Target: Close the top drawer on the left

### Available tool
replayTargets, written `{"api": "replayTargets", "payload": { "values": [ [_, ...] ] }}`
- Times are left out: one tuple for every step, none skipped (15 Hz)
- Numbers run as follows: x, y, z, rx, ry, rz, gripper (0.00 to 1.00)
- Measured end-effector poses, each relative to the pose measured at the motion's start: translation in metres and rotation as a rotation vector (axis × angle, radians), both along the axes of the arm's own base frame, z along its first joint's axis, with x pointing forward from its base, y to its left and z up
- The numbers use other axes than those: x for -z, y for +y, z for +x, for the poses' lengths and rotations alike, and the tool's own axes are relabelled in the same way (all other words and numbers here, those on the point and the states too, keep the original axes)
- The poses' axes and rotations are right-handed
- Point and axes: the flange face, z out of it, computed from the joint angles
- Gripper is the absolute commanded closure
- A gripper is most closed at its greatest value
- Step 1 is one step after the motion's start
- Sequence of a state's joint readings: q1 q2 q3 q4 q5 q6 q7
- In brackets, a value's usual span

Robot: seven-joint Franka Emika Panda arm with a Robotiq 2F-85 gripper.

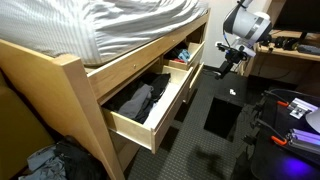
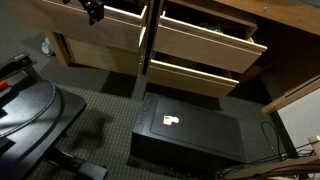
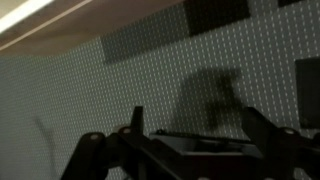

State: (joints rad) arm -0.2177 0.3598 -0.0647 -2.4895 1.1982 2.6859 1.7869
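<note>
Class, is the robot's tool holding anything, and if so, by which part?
Nothing is held. In the wrist view the black two-fingered tool is open, with only grey carpet showing in the gap.

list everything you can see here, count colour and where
bed frame: one, light wood, across the scene
sheet: one, pale striped, on top of the bed
drawers: at least three, light wood, pulled open under the bed
clothes: one pile, dark, in the nearest open drawer
box: one, black, on the carpet in front of the drawers
carpet: one, dark grey, covers the floor
arm: one, white, near the far drawers
pincer: one, black, open, above the carpet
</note>
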Motion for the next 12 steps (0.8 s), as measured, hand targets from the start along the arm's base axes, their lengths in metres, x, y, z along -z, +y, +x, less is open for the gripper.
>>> {"api": "replayTargets", "payload": {
  "values": [
    [0.000, 0.001, 0.014, 0.033, -0.045, -0.010, 0.00],
    [-0.001, 0.002, 0.027, 0.053, -0.093, -0.029, 0.00],
    [-0.002, 0.002, 0.037, 0.071, -0.137, -0.053, 0.00],
    [-0.003, 0.001, 0.047, 0.091, -0.178, -0.073, 0.00],
    [-0.004, 0.000, 0.055, 0.108, -0.215, -0.092, 0.00],
    [-0.002, -0.001, 0.061, 0.130, -0.244, -0.100, 0.00],
    [0.002, -0.001, 0.063, 0.155, -0.256, -0.099, 0.00],
    [0.009, -0.001, 0.061, 0.179, -0.247, -0.092, 0.00],
    [0.018, 0.000, 0.058, 0.191, -0.227, -0.085, 0.00],
    [0.024, 0.001, 0.056, 0.196, -0.213, -0.082, 0.00],
    [0.028, 0.001, 0.054, 0.198, -0.206, -0.080, 0.00],
    [0.029, 0.001, 0.055, 0.200, -0.204, -0.079, 0.00]
  ]
}}
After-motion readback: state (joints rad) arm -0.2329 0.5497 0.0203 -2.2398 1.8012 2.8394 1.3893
